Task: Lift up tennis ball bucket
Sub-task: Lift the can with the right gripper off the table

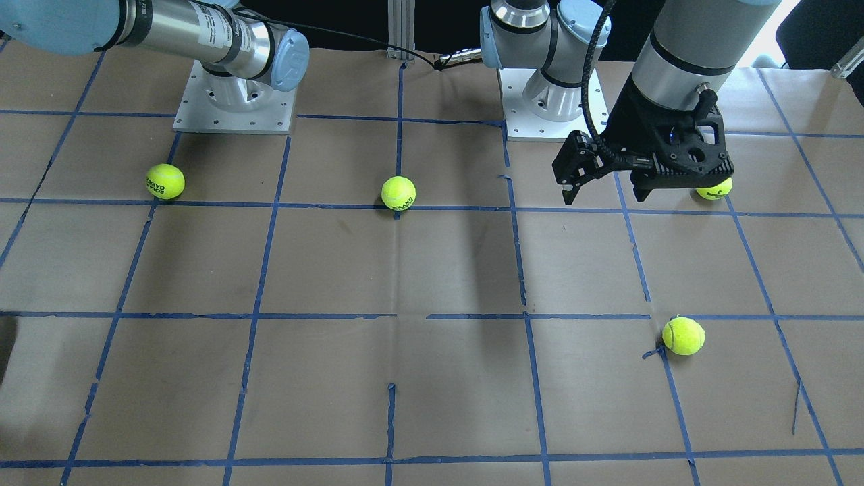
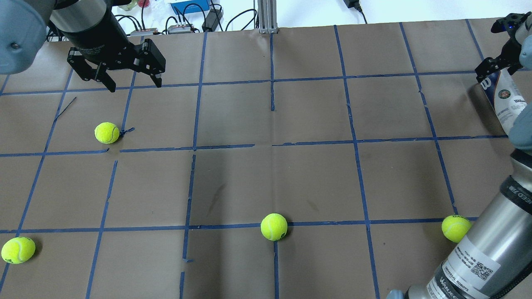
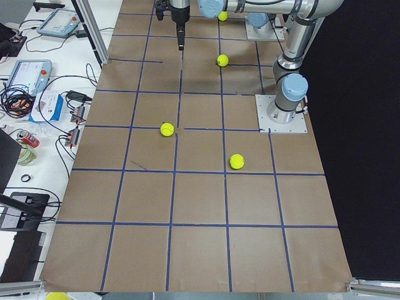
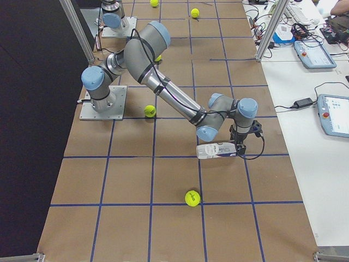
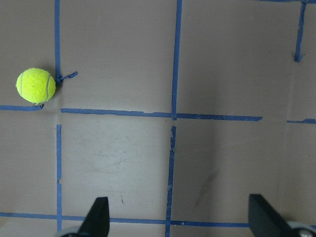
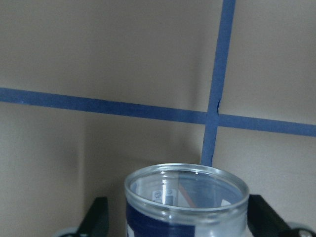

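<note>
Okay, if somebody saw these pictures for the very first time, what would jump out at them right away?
Probably the bright yellow-green tennis balls, five scattered across the brown table with its blue tape grid. Next, the right arm stretched far out toward the right end, where a clear can lies on its side with the right fingers open either side of its mouth. The left fingers hang open over bare paper.

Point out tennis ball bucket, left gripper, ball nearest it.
tennis ball bucket (image 4: 218, 150): exterior right view, label at mid-body.
left gripper (image 2: 135, 87): overhead view, midway between fingers.
tennis ball (image 2: 107, 133): overhead view, ball centre.
</note>
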Robot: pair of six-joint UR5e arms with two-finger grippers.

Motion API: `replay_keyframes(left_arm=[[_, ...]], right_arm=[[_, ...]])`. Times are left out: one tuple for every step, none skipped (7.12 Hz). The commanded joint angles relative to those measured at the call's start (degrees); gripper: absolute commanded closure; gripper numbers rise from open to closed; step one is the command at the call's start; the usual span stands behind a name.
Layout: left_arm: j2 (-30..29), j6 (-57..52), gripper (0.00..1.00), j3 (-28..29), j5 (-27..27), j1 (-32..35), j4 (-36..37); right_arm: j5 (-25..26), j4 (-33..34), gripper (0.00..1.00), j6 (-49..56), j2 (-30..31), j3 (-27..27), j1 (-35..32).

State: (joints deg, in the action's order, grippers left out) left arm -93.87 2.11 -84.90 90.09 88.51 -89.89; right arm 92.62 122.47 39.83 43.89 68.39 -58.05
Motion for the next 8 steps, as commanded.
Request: replay_keyframes(left_arm=[[0.0, 0.0, 0.0, 0.0, 0.0, 0.0, 0.0], [0.0, -0.1, 0.0, 0.0, 0.0, 0.0, 0.0], [0.0, 0.0, 0.0, 0.0, 0.0, 0.0, 0.1], [0.0, -0.1, 0.0, 0.0, 0.0, 0.0, 0.0], [0.0, 0.0, 0.0, 0.0, 0.0, 0.0, 0.0], [0.0, 0.0, 0.0, 0.0, 0.0, 0.0, 0.0], [0.0, 0.0, 0.0, 0.0, 0.0, 0.0, 0.0], [0.0, 0.0, 0.0, 0.0, 0.0, 0.0, 0.0]], right_arm=[[-0.8, 0.8, 0.09, 1.3, 0.1, 1.2, 1.0], [-0.9, 0.8, 0.2, 3.9, 0.3, 1.7, 1.5], [-0.9, -0.1, 0.31, 5.0, 0.8, 1.5, 1.7], [-2.7, -1.7, 0.42, 6.0, 3.0, 1.4, 1.6], [-5.8, -3.6, 0.48, 6.7, 6.0, 1.4, 1.0], [-11.7, -7.2, 0.48, 8.7, 7.7, 1.4, -0.6], [-13.5, -7.8, 0.49, 12.9, 10.3, 1.8, -4.2], [-13.8, -7.4, 0.5, 13.2, 12.8, 4.5, -7.9]])
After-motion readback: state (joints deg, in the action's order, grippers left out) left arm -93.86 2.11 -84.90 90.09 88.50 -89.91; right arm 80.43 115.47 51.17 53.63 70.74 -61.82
